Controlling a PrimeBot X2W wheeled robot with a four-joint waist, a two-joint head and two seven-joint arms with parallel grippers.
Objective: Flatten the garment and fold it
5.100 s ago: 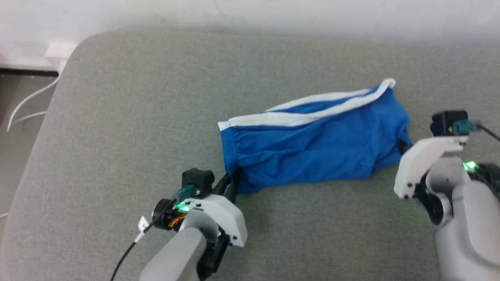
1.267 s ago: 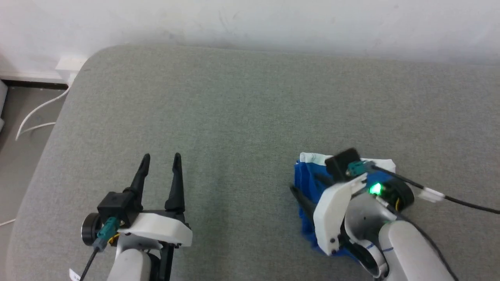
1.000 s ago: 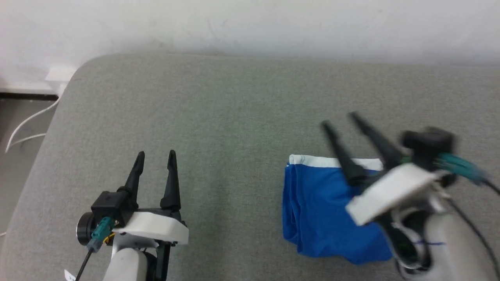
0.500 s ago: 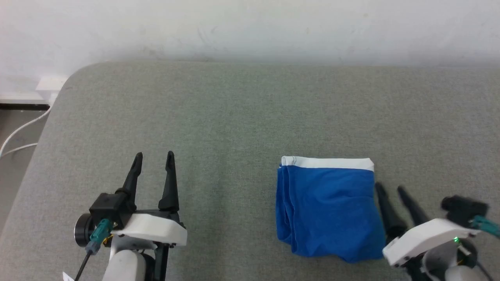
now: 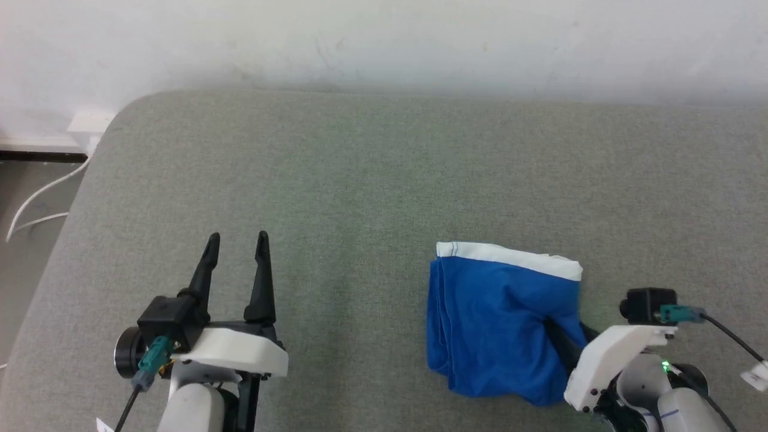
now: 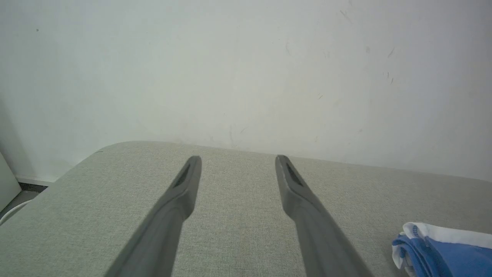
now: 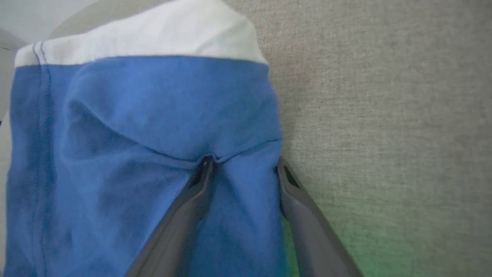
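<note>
Where the garment is lying: the royal-blue soft fabric garment (image 5: 498, 324), with a white band along its far edge, is resting on the right half of the grey fabric-covered bench (image 5: 336, 180), toward the robot's side.
Garment shape: it is sitting folded into a compact, roughly rectangular stack; layered edges are showing down its left side, and its near edge is sagging unevenly.
Right fingers: the two long dark right fingers (image 7: 303, 223) are standing apart, astride the garment's right edge. One is pressing on top of the blue cloth, where a crease is running across at its tip. The other is sitting at the fabric's border beside the bare bench. A strip of cloth is lying between them, not pinched.
Left fingers: the long dark left fingers (image 5: 259, 282) are standing spread and released, gripping nothing, pointing toward the wall over bare bench, well apart from the garment.
Surroundings: a white wall (image 5: 384, 42) is running behind the bench, and a white cable (image 5: 36, 198) is trailing on the floor past the bench's rounded left corner.
</note>
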